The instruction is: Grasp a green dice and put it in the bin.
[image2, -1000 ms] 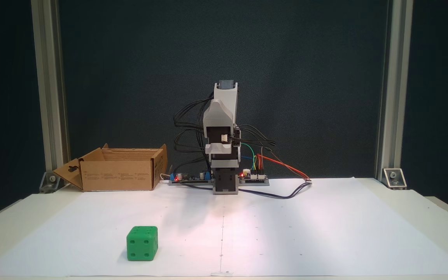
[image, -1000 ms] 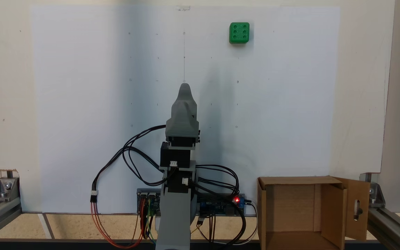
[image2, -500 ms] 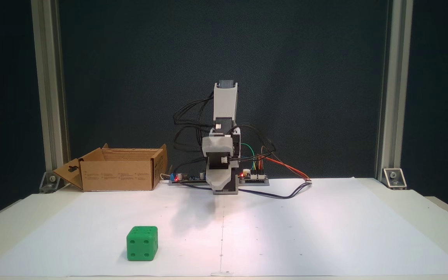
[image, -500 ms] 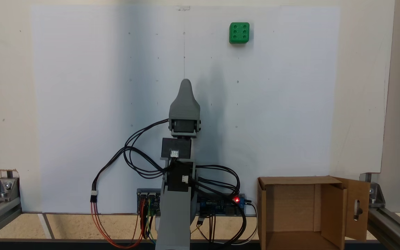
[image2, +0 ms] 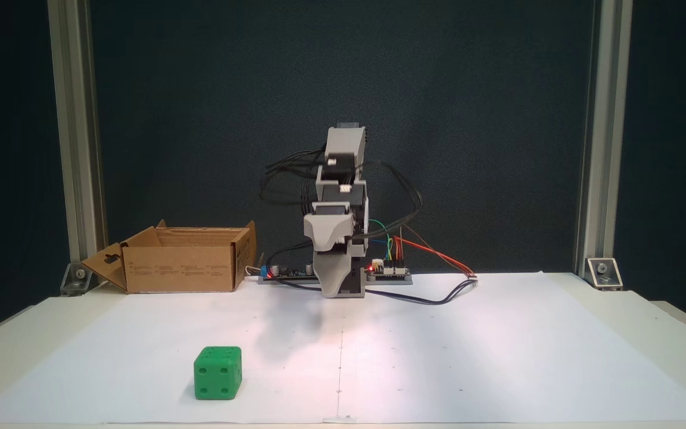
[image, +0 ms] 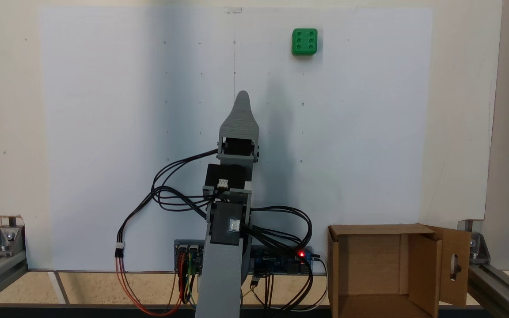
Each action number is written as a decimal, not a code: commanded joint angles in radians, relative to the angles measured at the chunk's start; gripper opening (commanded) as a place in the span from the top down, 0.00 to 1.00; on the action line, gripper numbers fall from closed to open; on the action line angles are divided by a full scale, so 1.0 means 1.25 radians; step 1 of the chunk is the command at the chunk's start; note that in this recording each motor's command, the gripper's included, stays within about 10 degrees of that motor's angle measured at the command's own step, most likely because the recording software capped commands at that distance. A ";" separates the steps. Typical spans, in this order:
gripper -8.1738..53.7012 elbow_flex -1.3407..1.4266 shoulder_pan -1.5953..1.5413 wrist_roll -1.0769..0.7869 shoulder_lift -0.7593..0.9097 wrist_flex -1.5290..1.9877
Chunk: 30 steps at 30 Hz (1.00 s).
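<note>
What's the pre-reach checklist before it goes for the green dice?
1. Green dice free on the paper, apart from the arm: ok.
2. Gripper pointed toward the dice: not ok, the dice sits off to the right in this fixed view.
3. Jaws open: only partly.
4. Path across the paper to the dice clear: ok.
5. Bin open and upright: ok.

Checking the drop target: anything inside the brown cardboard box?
The brown cardboard box looks empty in the fixed view from above: bare walls and floor. Its near corner runs off frame. The small green plastic dice sits on the white paper.
</note>
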 commanded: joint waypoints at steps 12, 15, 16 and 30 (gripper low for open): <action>0.19 -0.486 0.090 -0.026 0.042 0.642; 0.19 -0.574 0.113 -0.026 -0.012 0.708; 0.19 -0.600 0.114 -0.026 -0.032 0.726; 0.19 -1.100 0.173 -0.022 -0.409 1.031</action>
